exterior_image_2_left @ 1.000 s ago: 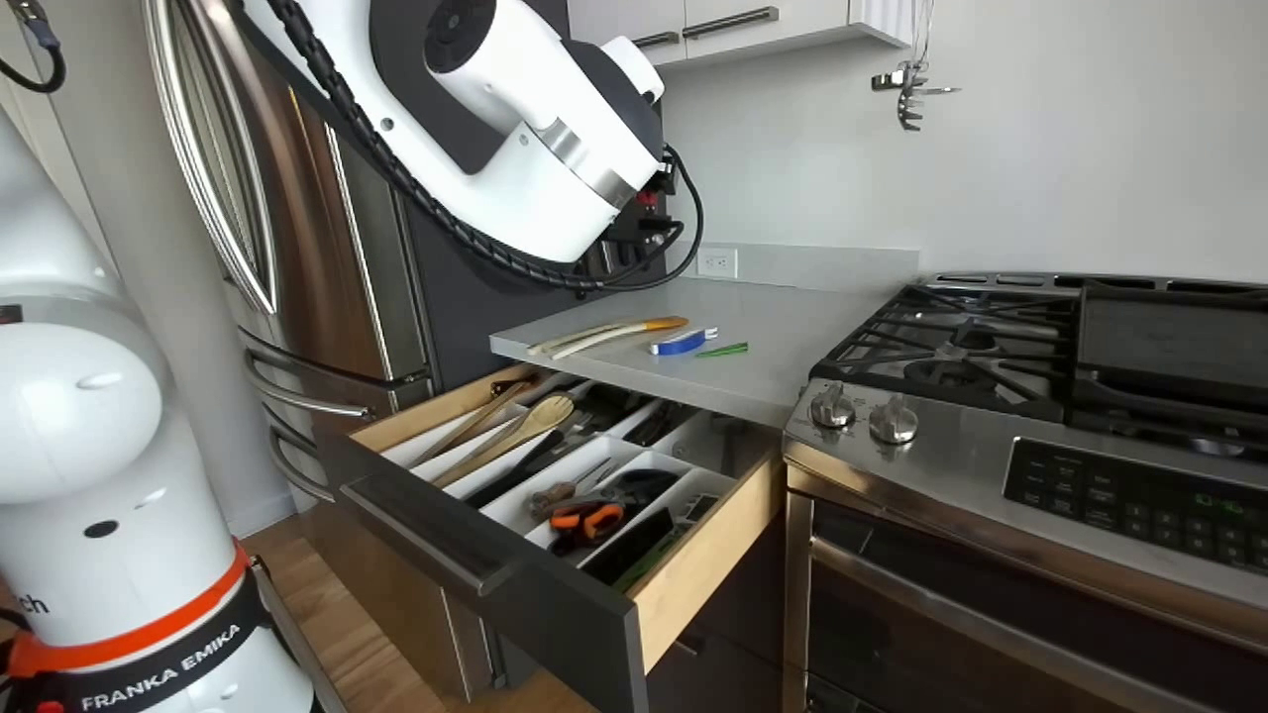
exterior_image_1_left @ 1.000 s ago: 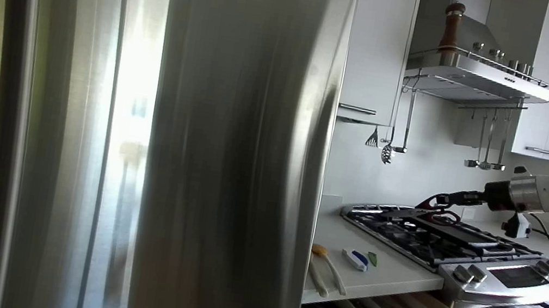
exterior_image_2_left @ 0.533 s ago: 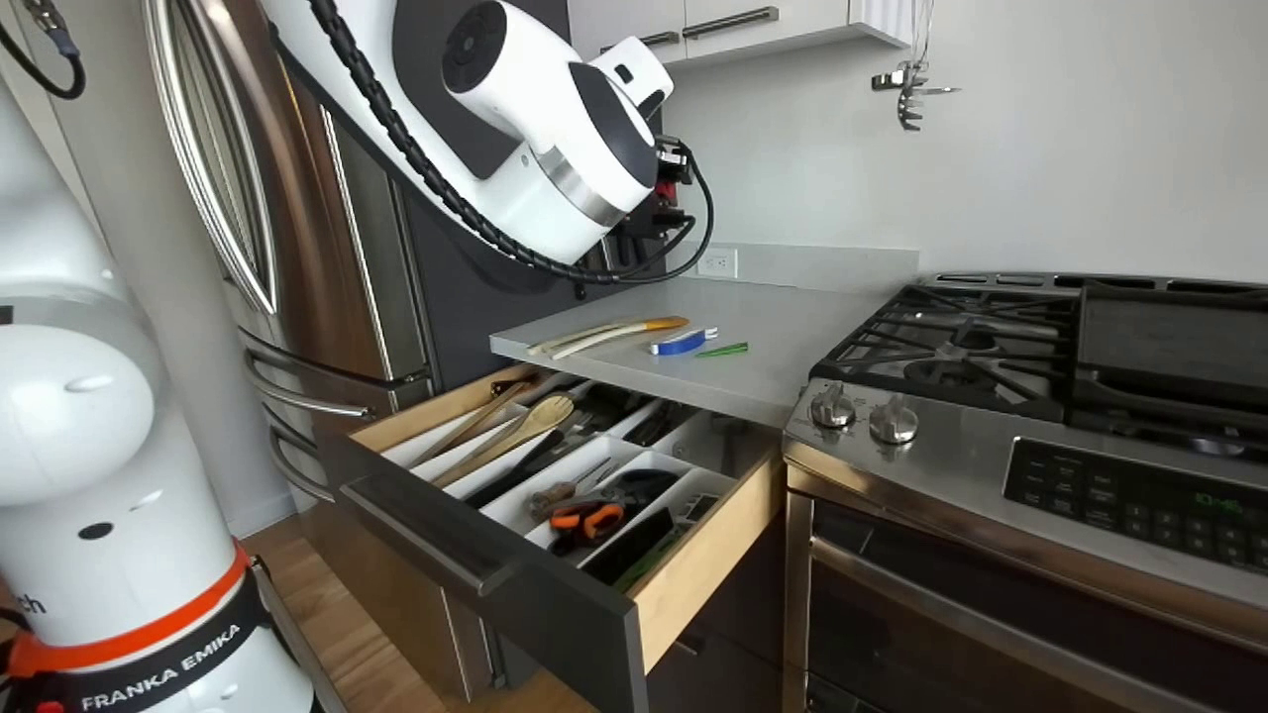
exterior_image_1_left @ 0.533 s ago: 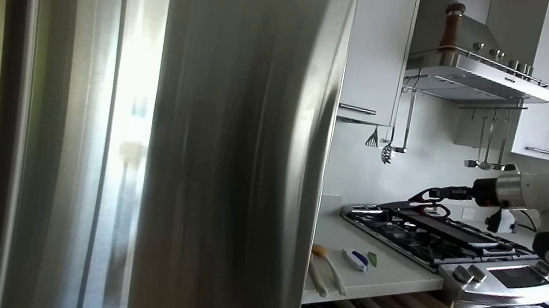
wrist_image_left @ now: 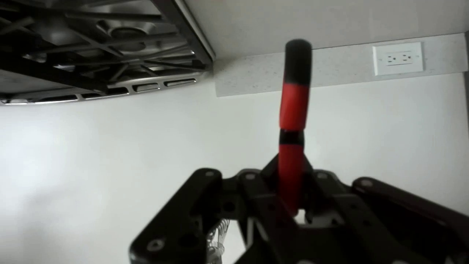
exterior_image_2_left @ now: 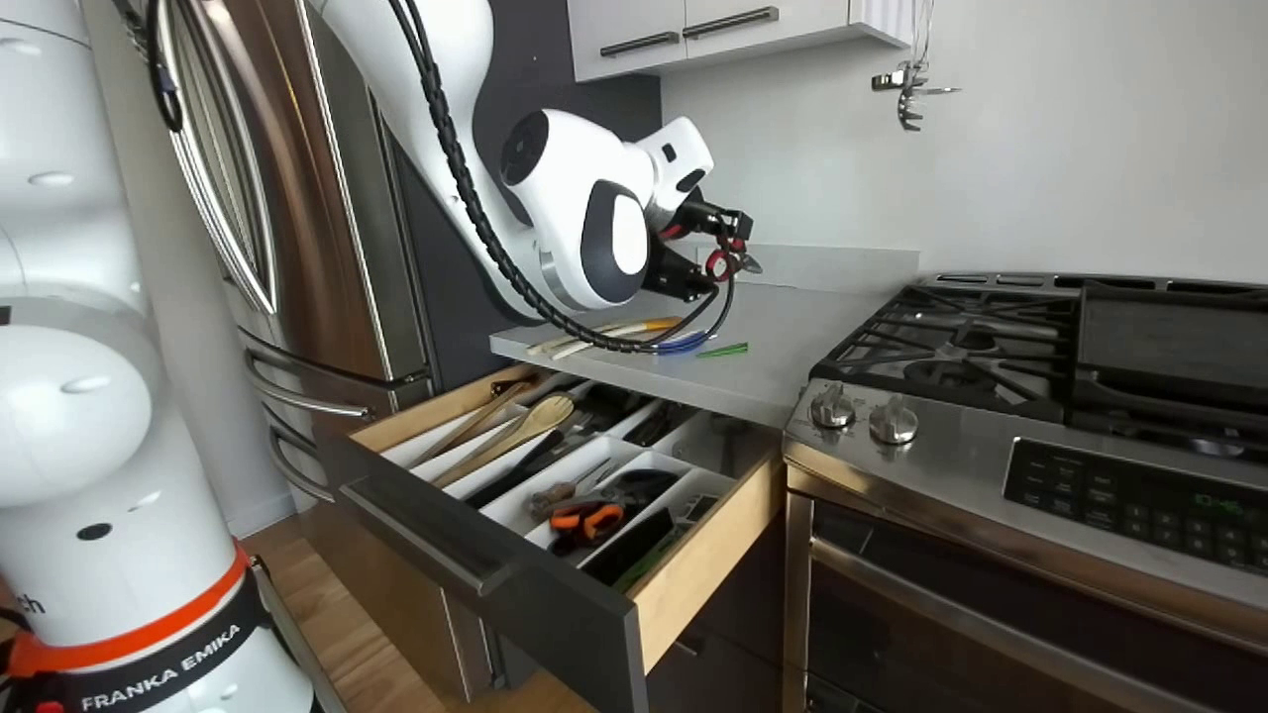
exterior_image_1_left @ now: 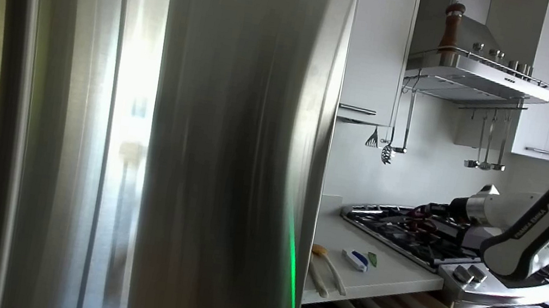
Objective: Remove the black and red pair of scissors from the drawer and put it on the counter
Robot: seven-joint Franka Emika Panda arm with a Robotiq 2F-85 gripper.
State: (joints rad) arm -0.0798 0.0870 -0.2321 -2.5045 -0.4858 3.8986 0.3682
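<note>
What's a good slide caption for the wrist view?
Black-and-red scissors clamped in the gripper, with the hob and a wall outlet in the background.

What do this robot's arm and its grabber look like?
The arm is white with rounded segments, dark caps and a black ribbed cable. An orange-red ring sits above a black band lettered FRANKA EMIKA. The gripper is black, with slim jointed bars.
</note>
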